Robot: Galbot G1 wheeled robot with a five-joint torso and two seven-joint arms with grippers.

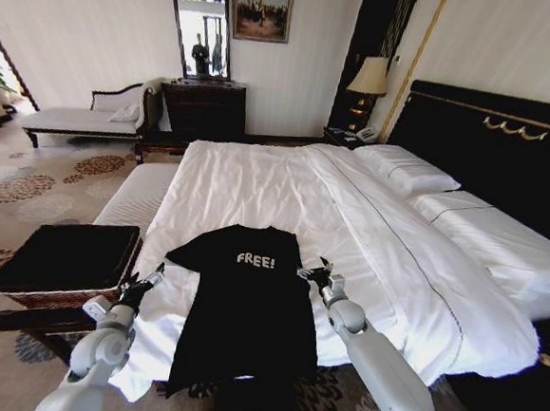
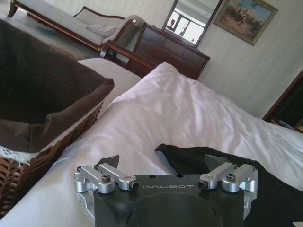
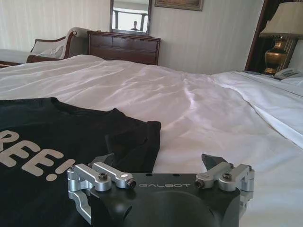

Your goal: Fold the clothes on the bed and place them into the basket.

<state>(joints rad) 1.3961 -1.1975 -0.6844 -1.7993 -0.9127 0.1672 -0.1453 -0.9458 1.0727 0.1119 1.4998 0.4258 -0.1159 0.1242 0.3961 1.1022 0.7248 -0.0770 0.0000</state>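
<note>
The black T-shirt [image 1: 248, 308] lies flat and face up on the bed [image 1: 286, 183], its "FREE!" lettering toward the bed's far side and its hem hanging over the side edge nearest me. My left gripper [image 1: 151, 279] sits just beside the shirt's left sleeve, low over the duvet, jaws spread with nothing between them; my right gripper [image 1: 314, 272] is just beside the opposite sleeve, jaws likewise spread and empty. The basket [image 1: 106, 292] stands off the bed's left side, near my left gripper, its black lining bare. I judge the shirt to be light and limp: it will sag and crease wherever I lift it, and thin cloth may slide on the smooth duvet rather than rise into my fingers. The sleeve ends look like the best places to pinch, one in each gripper, since they lie closest and give a free edge to get under. I should catch only shirt fabric, not the white cover below.
</note>
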